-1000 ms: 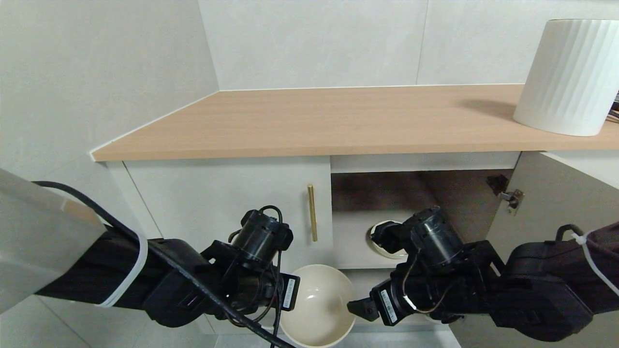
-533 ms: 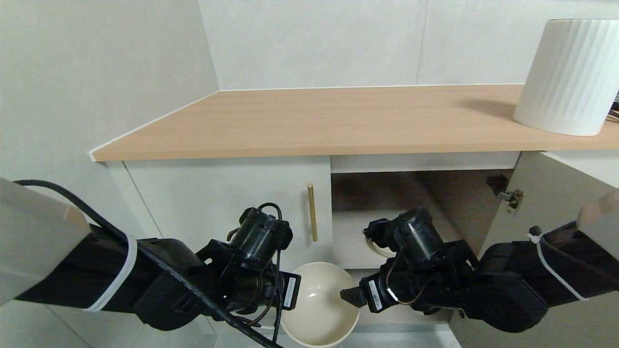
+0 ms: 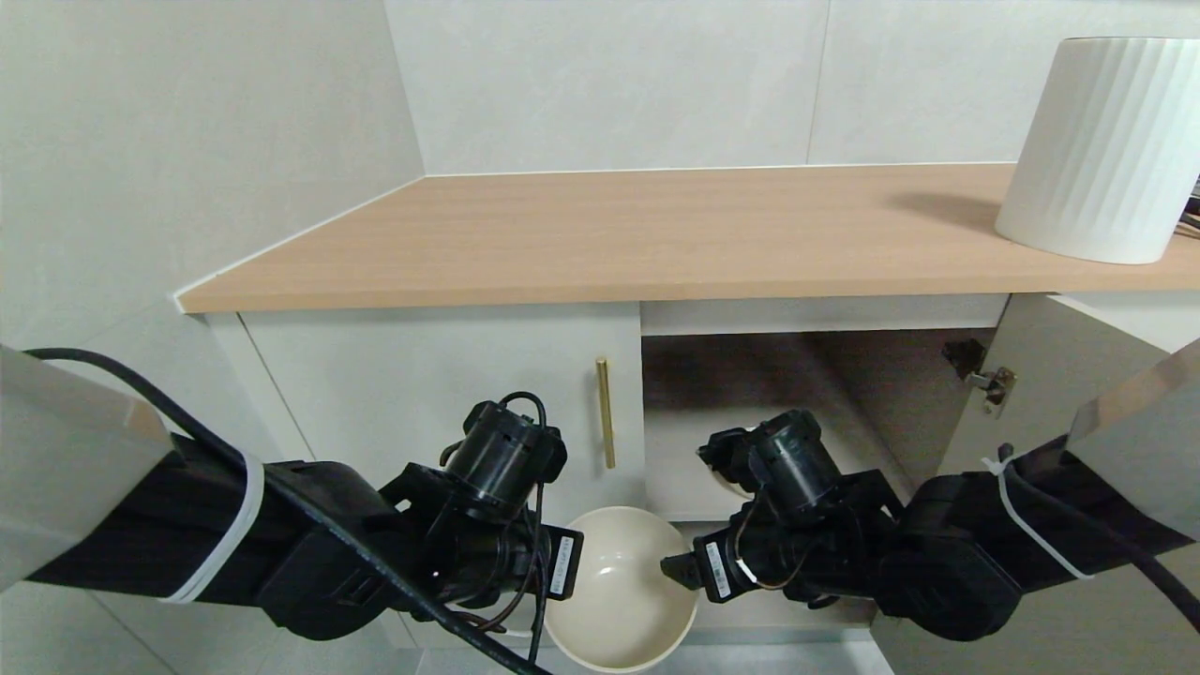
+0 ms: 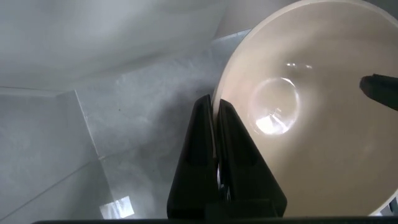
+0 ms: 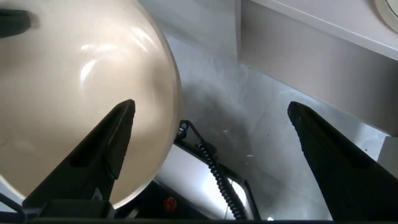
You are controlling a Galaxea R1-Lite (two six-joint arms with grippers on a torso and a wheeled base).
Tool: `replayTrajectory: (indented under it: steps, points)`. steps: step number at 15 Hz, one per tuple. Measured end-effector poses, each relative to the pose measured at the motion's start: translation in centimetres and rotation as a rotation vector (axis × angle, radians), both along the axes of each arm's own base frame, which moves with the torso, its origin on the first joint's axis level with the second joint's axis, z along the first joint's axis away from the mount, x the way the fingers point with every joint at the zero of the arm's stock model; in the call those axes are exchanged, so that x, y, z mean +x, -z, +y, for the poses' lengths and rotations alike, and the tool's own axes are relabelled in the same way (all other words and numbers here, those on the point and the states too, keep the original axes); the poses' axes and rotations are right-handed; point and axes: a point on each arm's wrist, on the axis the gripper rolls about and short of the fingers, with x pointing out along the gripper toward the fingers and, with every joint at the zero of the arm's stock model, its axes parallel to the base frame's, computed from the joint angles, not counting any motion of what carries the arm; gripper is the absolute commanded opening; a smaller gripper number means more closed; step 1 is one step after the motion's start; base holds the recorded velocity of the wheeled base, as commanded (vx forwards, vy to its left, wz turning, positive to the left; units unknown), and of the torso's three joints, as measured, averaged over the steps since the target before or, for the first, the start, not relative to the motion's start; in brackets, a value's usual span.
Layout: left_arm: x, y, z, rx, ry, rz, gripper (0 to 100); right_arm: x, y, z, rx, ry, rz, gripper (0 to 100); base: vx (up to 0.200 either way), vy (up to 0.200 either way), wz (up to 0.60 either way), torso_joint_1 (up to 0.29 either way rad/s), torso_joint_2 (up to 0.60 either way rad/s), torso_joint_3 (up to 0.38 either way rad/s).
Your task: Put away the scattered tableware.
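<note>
The left gripper [image 4: 216, 127] pinches the rim of the cream bowl [image 3: 619, 600] with its fingers squeezed tight, and holds it low down in front of the cabinet [image 3: 441, 375], by the door with the gold handle [image 3: 605, 412]. The right gripper [image 5: 211, 109] is just beside the bowl's other side. Its fingers are spread wide apart and hold nothing.

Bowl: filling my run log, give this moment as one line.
bowl: held by rim | left end effector: shut on bowl | right end effector: open, beside bowl | cupboard door: open
</note>
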Motion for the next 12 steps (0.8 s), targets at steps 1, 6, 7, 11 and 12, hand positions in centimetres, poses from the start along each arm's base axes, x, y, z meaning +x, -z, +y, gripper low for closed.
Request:
replayTrajectory:
  steps: [1, 6, 7, 11, 12]
  points:
    - [0.01, 0.02, 0.0, 0.0, 0.0, 0.0, 0, 0.0, 0.04, 0.0, -0.001, 0.0, 0.001, 0, 0.0, 0.0, 0.0, 0.0, 0.0, 0.0]
    - [0.08, 0.04, -0.09, -0.012, -0.008, 0.003, 0, -0.06, 0.1, -0.05, -0.001, -0.002, 0.003, 0, 0.0, 0.0, 0.0, 0.0, 0.0, 0.0]
    - [0.1, 0.03, -0.08, -0.012, -0.009, 0.003, 0, -0.05, 0.1, -0.06, -0.001, -0.001, 0.003, 0, 0.0, 0.0, 0.0, 0.0, 0.0, 0.0]
    - [0.12, -0.06, -0.09, -0.013, -0.009, 0.001, 0, -0.09, 0.11, -0.11, -0.005, -0.001, 0.004, 0, 0.0, 0.0, 0.0, 0.0, 0.0, 0.0]
    - [0.12, -0.06, -0.09, -0.013, -0.009, 0.001, 0, -0.11, 0.09, -0.1, -0.005, -0.002, 0.004, 0, 0.0, 0.0, 0.0, 0.0, 0.0, 0.0]
